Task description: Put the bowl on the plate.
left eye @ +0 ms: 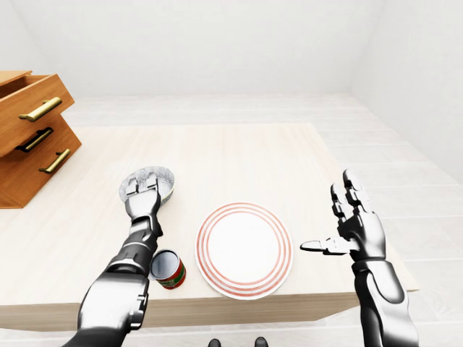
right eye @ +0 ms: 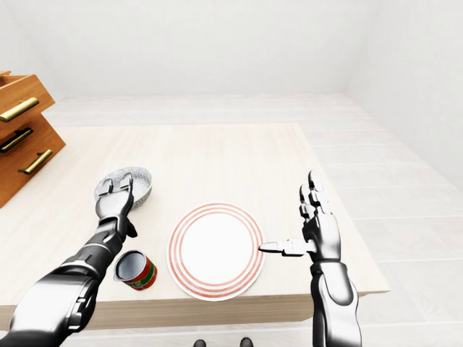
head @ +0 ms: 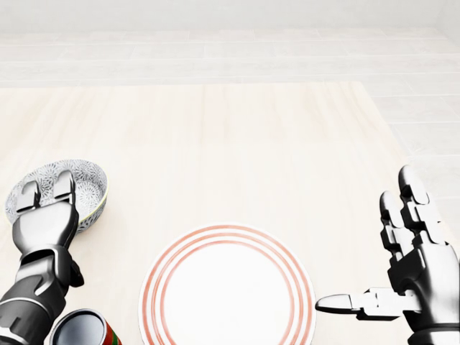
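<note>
Left hand (head: 44, 219) at bowl (head: 92, 183) rim, plate (head: 228, 287) nearby

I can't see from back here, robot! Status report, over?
Left hand on bowl rim, grip unclear. Right hand open, right of plate. Bowl not yet on plate. Can close by left forearm.

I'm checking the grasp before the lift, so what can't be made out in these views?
Grip on the bowl: the left hand covers its near rim in every view and the thumb is hidden, so closure is unclear.
Can: cut off by the head view's bottom edge.
Plate: its lower rim is cut off there too.
Drawers: cut off by the left edge of both eye views.
</note>
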Robot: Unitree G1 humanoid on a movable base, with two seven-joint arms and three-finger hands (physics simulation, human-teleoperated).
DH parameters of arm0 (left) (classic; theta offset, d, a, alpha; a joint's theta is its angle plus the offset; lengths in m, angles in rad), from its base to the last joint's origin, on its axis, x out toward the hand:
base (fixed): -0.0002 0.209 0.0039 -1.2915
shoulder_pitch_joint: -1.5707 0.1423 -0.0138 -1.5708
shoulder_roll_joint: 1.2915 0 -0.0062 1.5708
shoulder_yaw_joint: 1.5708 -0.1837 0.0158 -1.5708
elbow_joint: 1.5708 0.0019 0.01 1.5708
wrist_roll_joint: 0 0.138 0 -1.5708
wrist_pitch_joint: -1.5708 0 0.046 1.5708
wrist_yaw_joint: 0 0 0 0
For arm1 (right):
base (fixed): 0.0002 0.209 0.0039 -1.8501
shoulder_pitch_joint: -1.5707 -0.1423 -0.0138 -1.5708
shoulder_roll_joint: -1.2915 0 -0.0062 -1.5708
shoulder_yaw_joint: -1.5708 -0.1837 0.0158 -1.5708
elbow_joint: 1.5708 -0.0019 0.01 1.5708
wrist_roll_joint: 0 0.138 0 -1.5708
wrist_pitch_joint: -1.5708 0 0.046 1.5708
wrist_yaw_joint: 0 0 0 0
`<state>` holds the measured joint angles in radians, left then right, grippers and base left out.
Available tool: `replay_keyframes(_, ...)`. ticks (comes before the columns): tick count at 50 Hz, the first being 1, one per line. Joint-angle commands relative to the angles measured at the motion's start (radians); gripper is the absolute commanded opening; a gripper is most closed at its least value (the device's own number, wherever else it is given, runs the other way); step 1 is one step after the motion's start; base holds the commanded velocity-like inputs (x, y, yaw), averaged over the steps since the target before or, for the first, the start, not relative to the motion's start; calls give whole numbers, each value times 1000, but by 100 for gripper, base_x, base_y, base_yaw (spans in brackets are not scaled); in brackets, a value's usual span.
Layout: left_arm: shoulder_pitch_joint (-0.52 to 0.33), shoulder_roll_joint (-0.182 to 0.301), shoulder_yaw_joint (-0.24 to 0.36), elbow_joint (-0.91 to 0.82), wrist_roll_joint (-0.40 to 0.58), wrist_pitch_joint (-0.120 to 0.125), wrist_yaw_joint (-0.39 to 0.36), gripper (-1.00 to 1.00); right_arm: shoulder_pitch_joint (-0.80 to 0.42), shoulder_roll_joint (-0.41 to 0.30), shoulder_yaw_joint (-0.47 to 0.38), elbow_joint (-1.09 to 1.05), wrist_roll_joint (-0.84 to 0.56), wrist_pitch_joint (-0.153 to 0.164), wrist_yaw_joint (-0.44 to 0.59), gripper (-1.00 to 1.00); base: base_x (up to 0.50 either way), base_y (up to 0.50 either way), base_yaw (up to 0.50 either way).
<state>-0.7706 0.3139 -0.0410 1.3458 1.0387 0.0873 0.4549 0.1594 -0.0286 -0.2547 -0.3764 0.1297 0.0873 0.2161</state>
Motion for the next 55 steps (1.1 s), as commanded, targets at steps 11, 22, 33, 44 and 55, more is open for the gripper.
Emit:
replay_keyframes(11,21,-8,3,12,4,0,9,100,-5,-3,1,27,0,0,-1,100,0,0,0)
replay_keyframes(22,22,-9,5,14,5,0,7,100,-8,-5,0,28,3,0,-3,100,0,0,0)
replay_keyframes(33,22,-8,6,14,6,0,10,100,-6,-5,-1,23,5,0,-1,100,0,0,0)
replay_keyframes(44,22,-2,6,14,8,0,9,-100,-5,-5,0,10,1,0,-3,100,0,0,0)
replay_keyframes(55,12,10,8,5,5,0,3,-100,1,-7,-12,-23,8,0,-2,100,0,0,0)
